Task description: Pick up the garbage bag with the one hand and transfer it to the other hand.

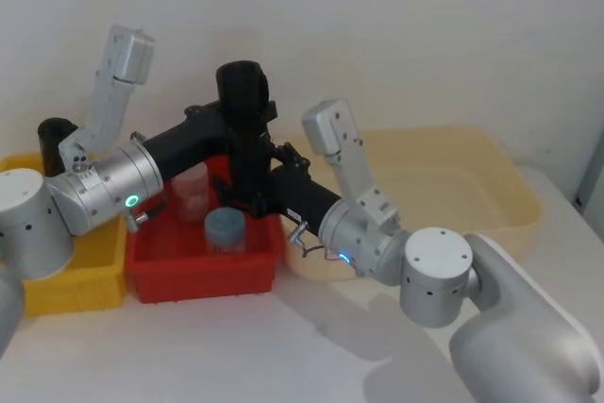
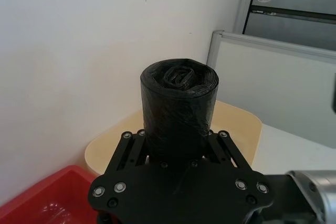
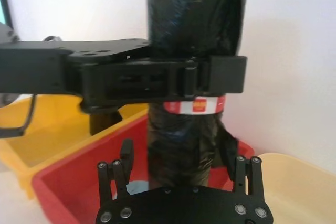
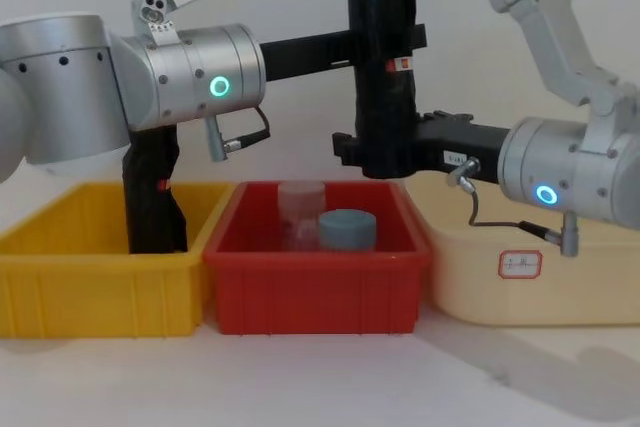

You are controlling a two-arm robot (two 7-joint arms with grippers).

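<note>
The garbage bag (image 4: 380, 7), a thick black roll with a red-and-white label band (image 3: 195, 105), hangs upright above the red bin (image 4: 310, 292). My left gripper (image 4: 385, 47), on the green-ringed arm, is shut on the roll's upper part, just above the label. My right gripper (image 4: 385, 152), on the blue-ringed arm, reaches in from the right and straddles the roll's lower part. In the right wrist view its fingers (image 3: 126, 156) stand on either side of the roll with a small gap, so it is open. The roll's top (image 2: 178, 77) rises above the left gripper's frame.
The red bin holds a clear jar (image 4: 300, 212) and a blue-lidded container (image 4: 347, 227). A yellow bin (image 4: 100, 292) on the left holds a slimmer black roll (image 4: 152, 197). A cream tub (image 4: 600, 287) stands on the right. A wall is close behind.
</note>
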